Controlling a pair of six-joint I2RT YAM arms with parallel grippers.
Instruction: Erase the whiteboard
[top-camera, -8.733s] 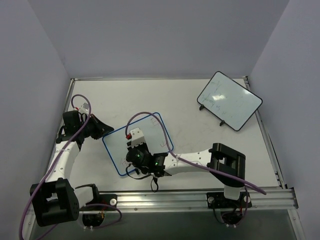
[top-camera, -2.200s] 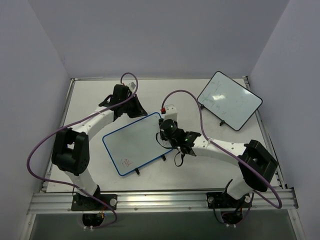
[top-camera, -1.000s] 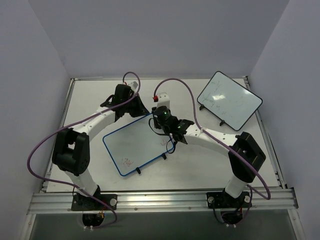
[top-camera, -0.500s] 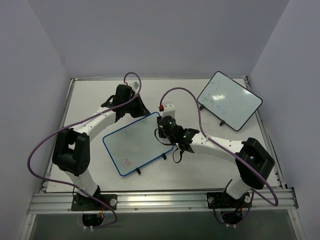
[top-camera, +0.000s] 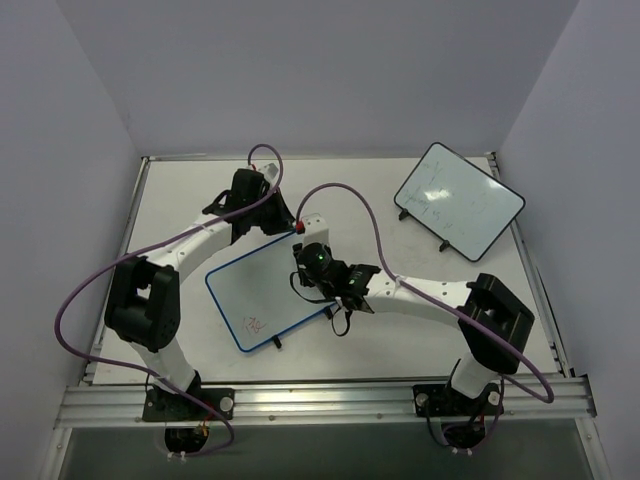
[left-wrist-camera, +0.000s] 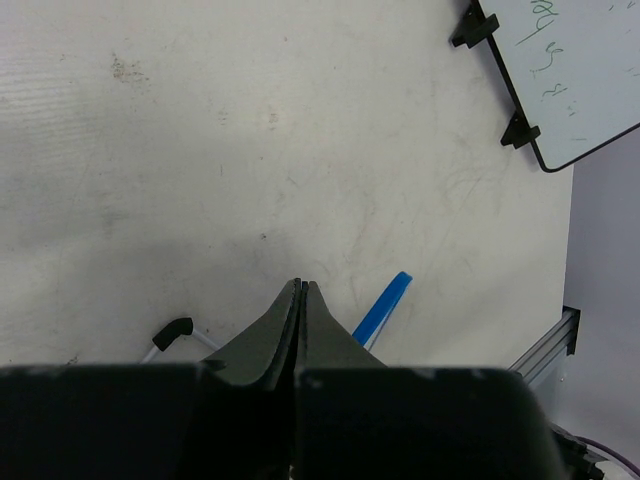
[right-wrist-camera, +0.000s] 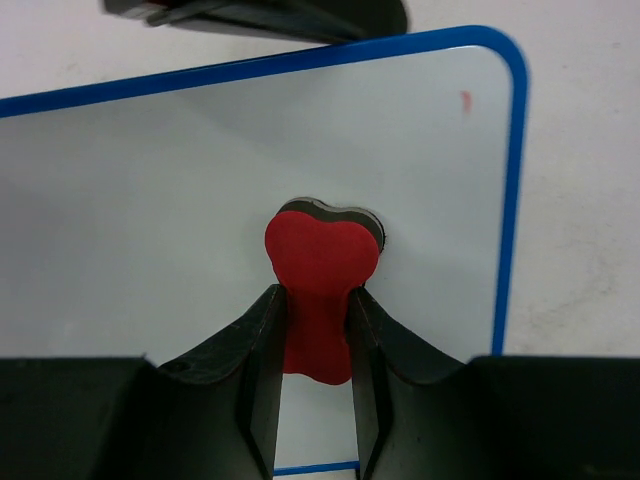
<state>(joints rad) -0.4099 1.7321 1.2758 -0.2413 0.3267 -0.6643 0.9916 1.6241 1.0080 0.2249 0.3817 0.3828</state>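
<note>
Near the middle of the worktop (top-camera: 400, 340), the right gripper (right-wrist-camera: 313, 292) clenched a red eraser (right-wrist-camera: 322, 255) flat against the blue-rimmed whiteboard (top-camera: 260, 285) for wiping, while the closed, empty left gripper (left-wrist-camera: 301, 285) seemingly braced its far edge.

The whiteboard (top-camera: 262, 285) carries only illegible red scribbles (top-camera: 255, 324).

Left arm (top-camera: 190, 245) stretches to upper middle of the top view, left gripper (left-wrist-camera: 300, 288) pinched closed. Right arm (top-camera: 420, 293) bends to centre, right gripper (right-wrist-camera: 315, 300) squeezing a red eraser (right-wrist-camera: 322, 250).
</note>
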